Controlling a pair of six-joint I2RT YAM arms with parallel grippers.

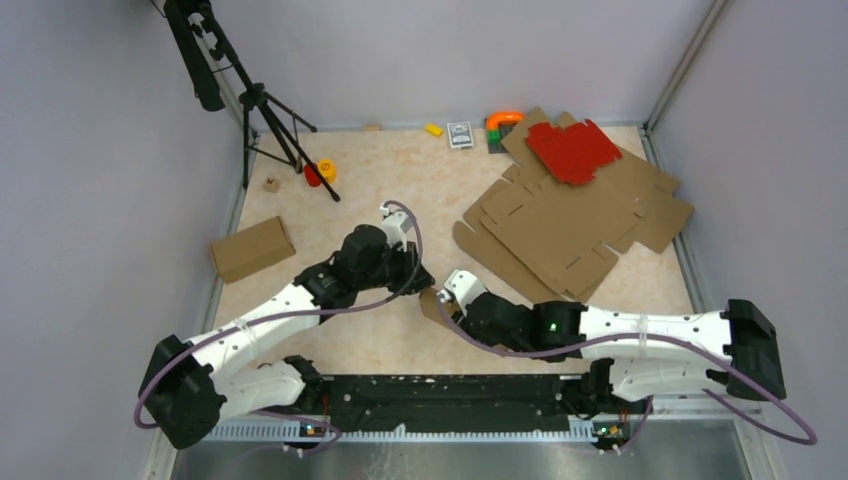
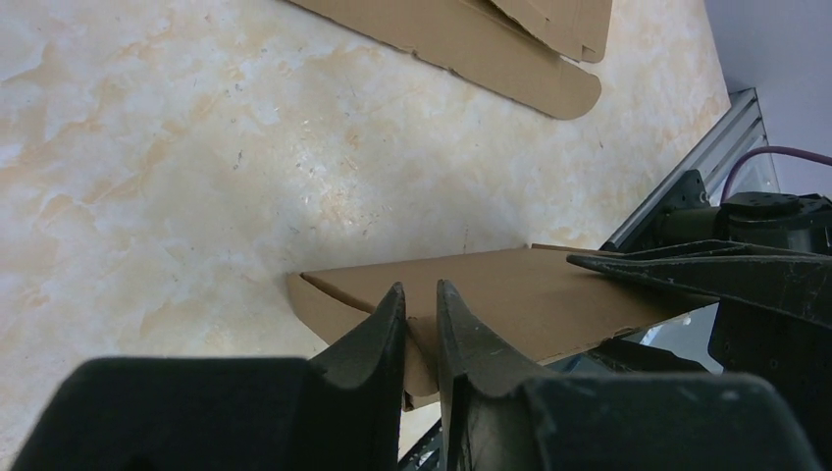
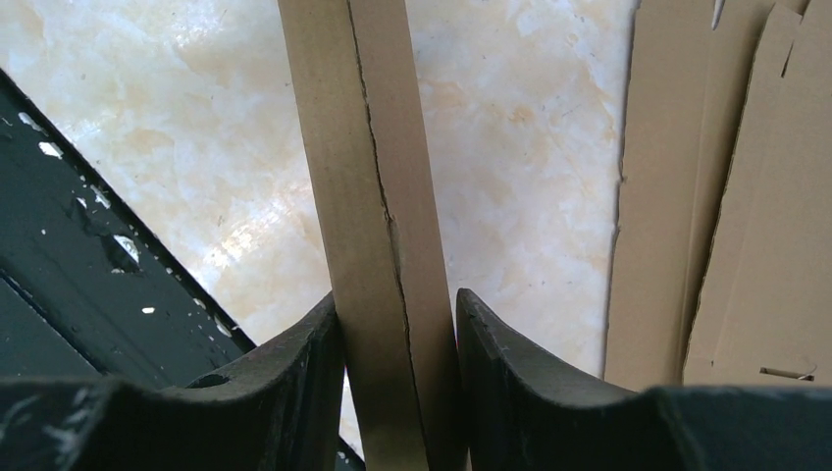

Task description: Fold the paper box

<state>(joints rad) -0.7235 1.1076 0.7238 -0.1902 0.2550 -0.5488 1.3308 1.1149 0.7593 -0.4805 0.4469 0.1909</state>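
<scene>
- Two grippers hold one piece. The left gripper (image 2: 420, 287) is pinched closed on the far left end of the paper box (image 2: 510, 289). The right gripper (image 3: 395, 296) is clamped on the same piece, with one finger pressed to each side of a doubled strip.
- One paper box is in hand. It sits between the two wrists in the near middle of the counter (image 1: 400, 180), just left of the flat sheets.
- It is plain brown cardboard, partly folded, with one panel lying over another and a rounded flap corner showing underneath. In the right wrist view, a ragged seam runs along the strip where the two layers meet.
- Several flat brown die-cut sheets (image 1: 560, 230) lie overlapped at the right of the counter. I cannot tell the exact number.
- One red die-cut sheet (image 1: 572, 150) rests on top of that pile, at its far end.
- One closed brown box (image 1: 250, 248) lies at the left edge, well apart from the arms.
- One black tripod (image 1: 262, 110) stands in the far left corner.
</scene>
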